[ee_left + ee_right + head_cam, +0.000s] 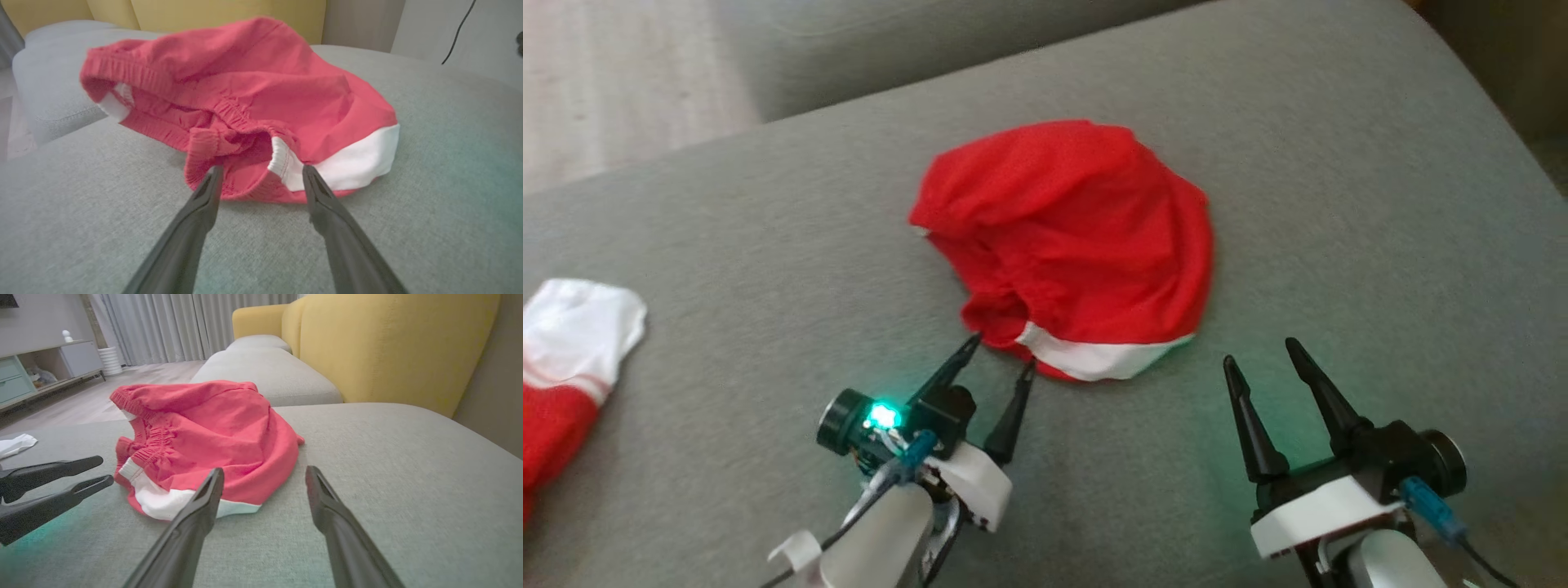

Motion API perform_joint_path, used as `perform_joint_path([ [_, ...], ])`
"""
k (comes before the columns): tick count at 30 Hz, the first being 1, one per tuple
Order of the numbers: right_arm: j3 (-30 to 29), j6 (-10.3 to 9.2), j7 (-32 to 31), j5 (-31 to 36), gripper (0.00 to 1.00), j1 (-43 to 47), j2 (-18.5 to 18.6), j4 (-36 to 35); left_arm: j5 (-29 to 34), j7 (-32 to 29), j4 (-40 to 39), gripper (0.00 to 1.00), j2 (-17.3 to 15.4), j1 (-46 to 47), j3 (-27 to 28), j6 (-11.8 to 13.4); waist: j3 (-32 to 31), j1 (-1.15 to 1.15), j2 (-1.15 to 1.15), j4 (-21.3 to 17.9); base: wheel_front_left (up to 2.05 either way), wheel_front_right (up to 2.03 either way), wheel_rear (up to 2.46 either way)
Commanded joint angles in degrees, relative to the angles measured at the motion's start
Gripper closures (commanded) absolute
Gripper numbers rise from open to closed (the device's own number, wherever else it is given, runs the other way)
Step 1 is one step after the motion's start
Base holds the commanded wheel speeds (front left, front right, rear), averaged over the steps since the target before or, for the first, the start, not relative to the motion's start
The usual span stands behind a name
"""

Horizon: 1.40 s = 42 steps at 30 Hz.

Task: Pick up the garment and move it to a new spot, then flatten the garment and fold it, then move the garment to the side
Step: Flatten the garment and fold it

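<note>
Garment (1070, 245), red with a white band, lies bunched at the middle of the grey sofa cushion (1339, 204). Its folds hide the underside, and its true shape is hard to make out. At its 7 o'clock the left gripper (1002, 353) stands open, tips at the waistband; contact is unclear. At 5 o'clock the right gripper (1259, 351) is open, apart from it. Far off at 9 o'clock a red-and-white cloth (572, 343) is cut off by the frame. Behind are a yellow backrest (388, 347), curtains (184, 322) and a cabinet (49, 363).
</note>
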State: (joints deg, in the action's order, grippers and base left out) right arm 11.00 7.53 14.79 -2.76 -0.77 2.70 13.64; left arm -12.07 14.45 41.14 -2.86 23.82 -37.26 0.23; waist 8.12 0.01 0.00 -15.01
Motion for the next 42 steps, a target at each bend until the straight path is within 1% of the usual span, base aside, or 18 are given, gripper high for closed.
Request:
perform_joint_path([
  [1,1.5,-0.04,0.2,-0.6,0.00,-2.6,0.2,-1.8,-0.4,0.5,-0.2,0.00,0.0,3.0,1.0,0.6,1.7,-0.01,0.00,-2.4,0.00,0.00,0.00],
  [5,1.6,-0.04,0.2,-1.2,0.00,-3.0,0.2,-1.8,-0.9,0.5,3.3,0.00,0.0,5.2,0.3,0.2,2.6,-0.01,0.00,-4.0,0.00,0.00,0.00],
  [6,1.6,-0.04,0.2,-1.3,0.00,-3.2,0.2,-1.8,-1.0,0.5,3.5,0.21,0.0,5.7,0.2,0.1,2.8,-0.01,0.00,-4.3,0.00,0.00,0.00],
  [7,1.6,-0.04,0.2,-1.4,0.00,-3.3,0.2,-1.8,-0.9,0.5,3.5,0.55,0.0,6.2,0.1,-0.1,3.0,-0.01,0.00,-4.5,0.00,0.00,0.00],
  [8,1.7,-0.04,0.2,-1.4,0.00,-3.4,0.2,-1.8,-0.8,0.5,3.3,0.74,0.0,6.6,0.0,-0.2,3.2,-0.01,0.00,-4.6,0.00,0.00,0.00],
  [9,1.7,-0.04,0.2,-1.5,0.00,-3.5,0.2,-1.8,-0.6,0.5,3.3,1.00,0.0,6.9,-0.3,-0.5,3.3,-0.01,0.00,-4.7,0.00,0.00,0.00],
  [12,1.8,-0.04,0.2,-1.5,0.00,-3.7,0.2,-1.8,-0.4,0.5,2.8,1.00,0.0,7.4,-1.3,-1.4,3.6,-0.01,0.00,-5.1,0.00,0.00,0.00],
  [16,1.7,-0.04,0.2,-1.7,0.00,-3.7,0.2,-1.6,-1.3,0.5,-2.4,1.00,0.0,8.9,-3.5,-3.5,3.4,-0.01,0.00,-5.2,0.00,0.00,0.00],
  [19,1.7,-0.04,0.2,-1.7,0.00,-3.6,0.2,-1.4,-1.9,0.5,-7.3,1.00,0.0,13.4,-6.1,-5.3,2.8,-0.01,0.00,-4.9,0.00,0.00,0.00],
  [21,1.7,-0.04,0.2,-1.9,0.00,-3.6,0.2,-1.3,-1.8,0.5,-9.8,1.00,0.0,18.2,-6.7,-5.9,1.9,-0.01,0.00,-4.8,0.00,0.00,0.00],
  [22,1.7,-0.04,0.2,-1.9,0.00,-3.6,0.2,-1.3,-1.8,0.5,-9.8,1.00,0.0,18.2,-6.7,-5.9,1.9,-0.01,0.00,-4.8,0.00,0.00,0.00],
  [24,1.7,-0.04,0.2,-1.9,0.00,-3.1,0.2,-1.1,-1.5,0.5,-11.6,1.00,0.0,23.2,-5.8,-6.1,0.5,-0.01,0.00,-4.6,0.00,0.00,0.00],
  [26,1.7,-0.04,0.2,-1.6,0.00,-2.3,0.2,-0.9,-1.5,0.5,-13.1,1.00,-0.1,27.5,-3.7,-6.0,-1.0,-0.01,0.00,-4.4,0.00,0.00,0.00],
  [30,1.1,-0.04,0.2,-1.2,0.00,-0.9,0.2,-0.9,-1.4,0.5,-15.7,1.00,-2.0,31.7,0.3,-4.9,-3.4,-0.01,0.00,-3.5,0.00,0.00,0.00],
  [32,0.8,-0.04,0.2,-1.1,0.00,-0.5,0.2,-1.0,-1.3,0.5,-16.7,1.00,-4.0,30.4,1.6,-3.8,-4.0,-0.01,0.00,-2.9,0.00,0.00,0.00],
  [33,0.6,-0.04,0.2,-1.1,0.00,0.0,0.2,-1.2,-2.1,0.5,-17.6,1.00,-5.9,26.7,2.7,-3.2,-4.3,-0.01,0.00,-2.0,0.00,0.00,0.00],
  [38,0.8,-0.04,0.2,-1.0,0.00,0.7,0.2,0.0,-5.3,0.5,-17.6,1.00,-10.3,14.5,4.2,-3.2,-3.4,-0.01,0.00,1.3,0.00,0.00,0.00],
  [42,0.7,-0.04,0.2,-1.4,0.00,0.0,0.2,1.4,-6.8,0.5,-17.8,1.00,-13.6,8.0,5.9,-3.7,-2.2,-0.01,0.00,4.0,0.00,0.00,0.00],
])
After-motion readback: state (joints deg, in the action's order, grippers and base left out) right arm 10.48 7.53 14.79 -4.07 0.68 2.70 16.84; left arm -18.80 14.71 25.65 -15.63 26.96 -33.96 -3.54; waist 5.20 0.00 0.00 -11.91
